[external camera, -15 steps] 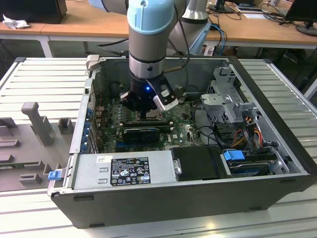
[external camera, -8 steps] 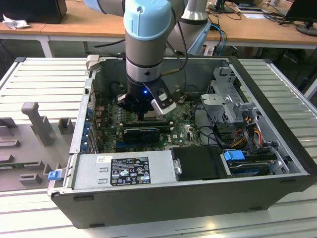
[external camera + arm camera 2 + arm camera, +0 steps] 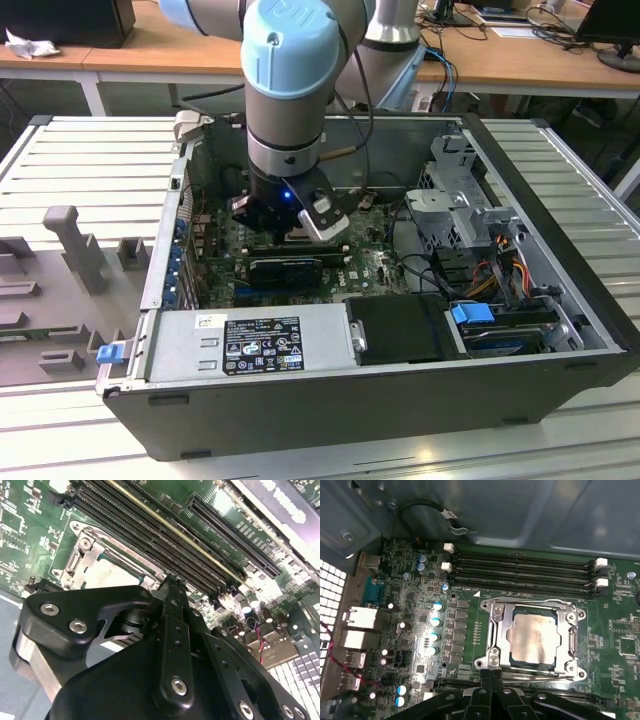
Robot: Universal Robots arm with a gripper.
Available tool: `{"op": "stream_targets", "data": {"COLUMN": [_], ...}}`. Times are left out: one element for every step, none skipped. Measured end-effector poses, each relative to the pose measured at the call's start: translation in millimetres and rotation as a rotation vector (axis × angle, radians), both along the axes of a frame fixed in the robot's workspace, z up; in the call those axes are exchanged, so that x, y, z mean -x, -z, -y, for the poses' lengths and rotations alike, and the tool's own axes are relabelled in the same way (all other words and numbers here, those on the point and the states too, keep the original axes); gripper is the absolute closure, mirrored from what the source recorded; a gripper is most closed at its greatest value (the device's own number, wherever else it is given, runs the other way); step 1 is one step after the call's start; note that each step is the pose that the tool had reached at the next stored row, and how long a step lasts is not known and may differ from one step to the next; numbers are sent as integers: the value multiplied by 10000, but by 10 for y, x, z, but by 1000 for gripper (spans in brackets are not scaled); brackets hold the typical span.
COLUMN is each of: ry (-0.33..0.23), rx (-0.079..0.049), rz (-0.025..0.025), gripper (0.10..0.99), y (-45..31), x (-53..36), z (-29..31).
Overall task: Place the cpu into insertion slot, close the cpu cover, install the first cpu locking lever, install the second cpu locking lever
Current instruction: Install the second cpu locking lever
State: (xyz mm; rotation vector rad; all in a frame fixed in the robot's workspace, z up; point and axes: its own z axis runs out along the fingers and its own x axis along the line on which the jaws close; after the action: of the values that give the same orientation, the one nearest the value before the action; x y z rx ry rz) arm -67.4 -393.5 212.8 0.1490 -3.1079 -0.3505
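CPU [image 3: 534,639] sits under its closed cover [image 3: 532,611] just beyond my pressed-together fingertips [image 3: 491,676], which could slip off the thin locking lever [image 3: 535,679] and gouge the motherboard [image 3: 420,605].

A pale grey ribbed metal table [image 3: 80,150] fills the foreground of the exterior view, carrying grey moulded plastic fixtures [image 3: 62,262] on the exterior view's left, while long light wooden desks [image 3: 130,57] with white legs stand behind, bearing a crumpled white cloth [image 3: 28,44] and dark cables [image 3: 530,22].
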Motion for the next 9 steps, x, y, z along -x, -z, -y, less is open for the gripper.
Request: {"op": "stream_targets", "data": {"ry": [-6,-13,-19,-28,-34,-39,-48,-56,-65], "rx": [-15,-40,-60,-129,-209,-274,-363,-434,-498], "rz": [0,0,0,-2,1,1,0,0,1], "gripper": [980,980,980,980,980,980,980,980,980], "y": [14,31,44,58,67,71,76,81,88], "x": [0,1,1,3,8,17,29,38,44], "z": [0,0,0,2,4,9,15,19,23]}}
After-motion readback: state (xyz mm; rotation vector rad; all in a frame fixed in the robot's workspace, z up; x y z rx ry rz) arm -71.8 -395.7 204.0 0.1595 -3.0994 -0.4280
